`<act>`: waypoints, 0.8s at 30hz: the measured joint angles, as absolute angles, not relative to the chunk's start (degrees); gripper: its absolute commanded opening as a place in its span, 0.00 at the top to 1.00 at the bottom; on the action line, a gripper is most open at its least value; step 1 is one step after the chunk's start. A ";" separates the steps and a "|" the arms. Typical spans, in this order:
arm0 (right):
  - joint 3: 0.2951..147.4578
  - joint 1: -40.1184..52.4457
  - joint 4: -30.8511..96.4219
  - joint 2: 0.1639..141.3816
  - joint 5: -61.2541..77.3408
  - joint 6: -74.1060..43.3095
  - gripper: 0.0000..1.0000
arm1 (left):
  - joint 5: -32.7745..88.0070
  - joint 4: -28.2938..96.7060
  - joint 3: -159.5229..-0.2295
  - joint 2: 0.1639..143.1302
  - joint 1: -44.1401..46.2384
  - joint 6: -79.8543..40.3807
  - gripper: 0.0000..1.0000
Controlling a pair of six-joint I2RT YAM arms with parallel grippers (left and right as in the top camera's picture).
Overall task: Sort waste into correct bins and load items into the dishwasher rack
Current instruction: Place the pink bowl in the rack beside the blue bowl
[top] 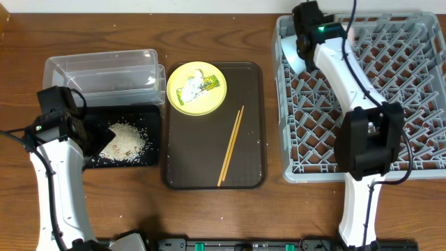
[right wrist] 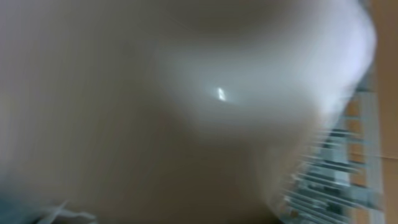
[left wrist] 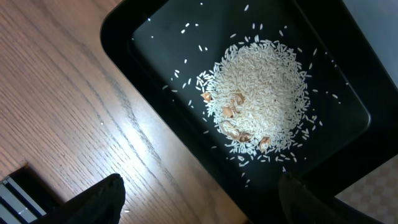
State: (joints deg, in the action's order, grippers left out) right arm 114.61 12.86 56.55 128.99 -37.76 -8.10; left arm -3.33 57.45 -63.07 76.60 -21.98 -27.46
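Note:
My left gripper (top: pixel 97 136) (left wrist: pixel 200 204) is open and empty, well above the near edge of the shallow black tray (top: pixel 155 159) (left wrist: pixel 155 28), which holds the heap of rice (top: pixel 124 139) (left wrist: pixel 261 93). The clear tub (top: pixel 104 70) stands behind it. The yellow plate (top: pixel 182 75) carries the green-and-white wrapper (top: pixel 198 86). The chopsticks (top: pixel 231 145) lie on the brown serving tray. My right gripper (top: pixel 298 43) is at the far left corner of the grey rack (top: pixel 418 164) (right wrist: pixel 336 186) with a pale, light blue bowl (top: pixel 290 63) (right wrist: pixel 186 93) that fills the right wrist view and hides the fingers. The white bowl and cup are out of view.
The dark brown serving tray (top: pixel 251 167) lies between the bins and the rack. A few brownish bits (left wrist: pixel 233 112) lie in the rice. Loose grains are scattered over the black tray. Bare wooden tabletop (left wrist: pixel 56 93) lies left of the black tray.

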 measured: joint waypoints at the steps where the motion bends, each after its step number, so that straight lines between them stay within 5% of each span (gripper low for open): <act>1: 114.58 12.97 56.60 128.99 -35.59 -8.14 0.71 | -3.33 57.45 -63.07 76.60 -21.98 -27.46 0.18; 15: 114.45 12.88 56.84 125.38 -28.23 -8.73 0.55 | -3.33 57.45 -63.07 76.60 -21.98 -27.46 0.18; 20: 114.43 12.84 56.86 118.89 -25.98 -9.04 0.27 | -3.33 57.45 -63.07 76.60 -21.98 -27.46 0.18; 24: 114.43 12.82 59.57 113.97 -15.57 -8.19 0.15 | -3.33 57.45 -63.07 76.60 -21.98 -27.46 0.18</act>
State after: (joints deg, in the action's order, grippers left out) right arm 114.43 12.82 59.57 113.97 -15.57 -8.19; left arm -3.33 57.45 -63.07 76.60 -21.98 -27.46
